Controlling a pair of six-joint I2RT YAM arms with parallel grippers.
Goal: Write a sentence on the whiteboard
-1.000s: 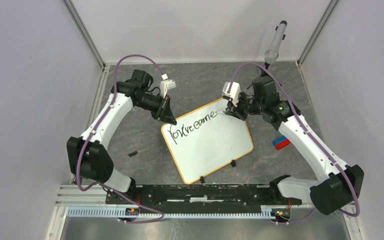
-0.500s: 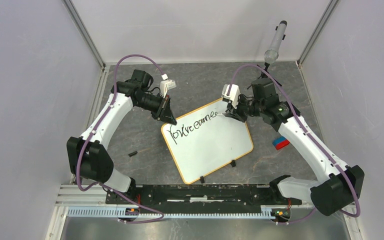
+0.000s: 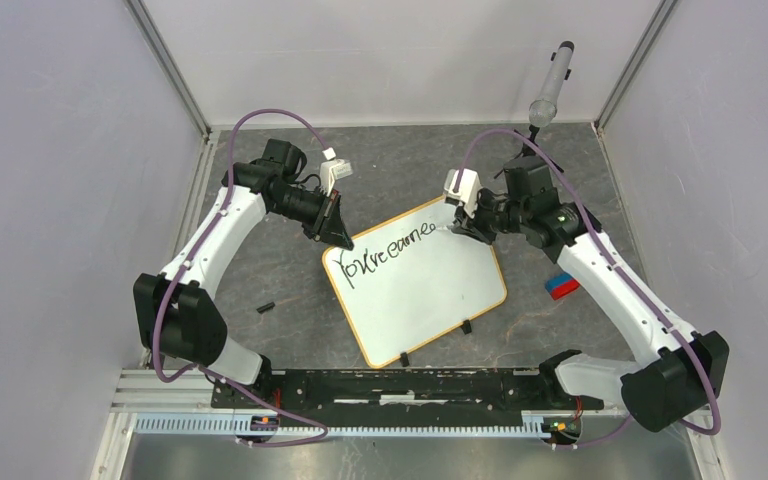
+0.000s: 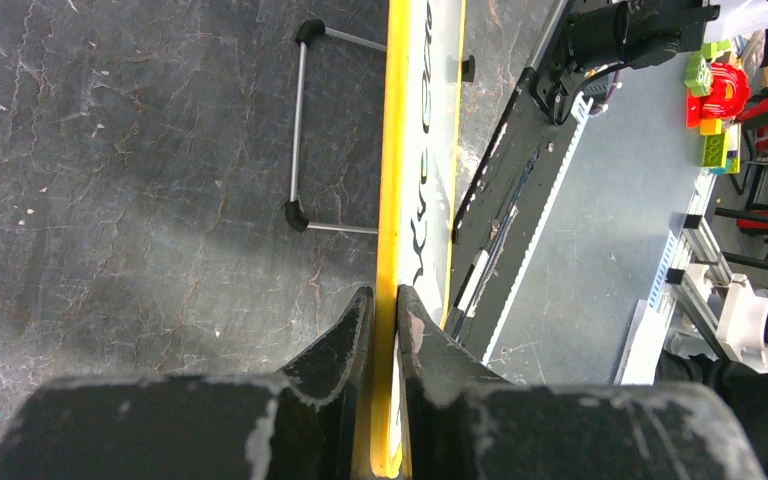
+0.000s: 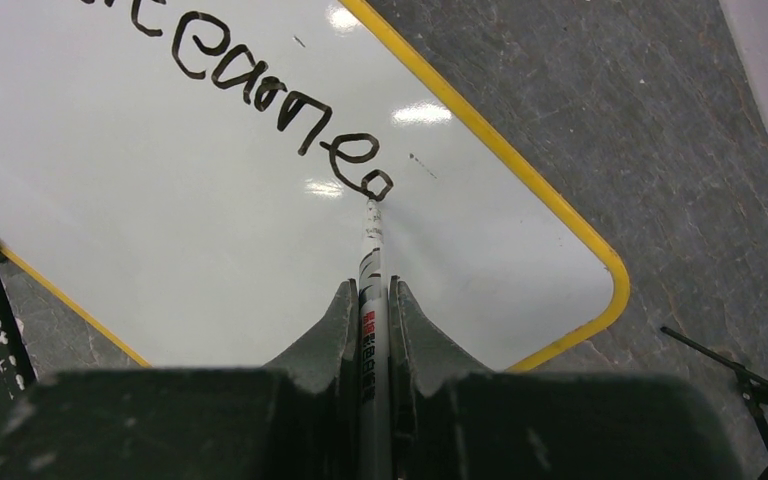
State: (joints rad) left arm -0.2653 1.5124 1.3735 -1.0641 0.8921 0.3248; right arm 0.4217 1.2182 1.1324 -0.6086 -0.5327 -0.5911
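The whiteboard (image 3: 430,300) lies tilted in the middle of the dark mat, yellow-framed, its two black clip feet on the near edge. The sentence (image 3: 380,250) is one slanted line of black scrawl along the far edge, also readable in the right wrist view (image 5: 260,95). My left gripper (image 3: 343,238) is shut on the board's far left frame edge (image 4: 392,150), a finger on each side (image 4: 385,300). My right gripper (image 3: 457,229) is shut on a white marker (image 5: 371,260). The marker's tip touches the board at the last written loop (image 5: 374,186).
A red and blue block (image 3: 561,286) lies right of the board. A small black cap (image 3: 266,307) sits on the mat to the left. A grey cylinder on a stand (image 3: 550,85) rises at the back right. A wire stand (image 4: 300,130) shows behind the board.
The right gripper has edged right with the marker, and one more loop-shaped letter now ends the written line. The left gripper and the board have not moved.
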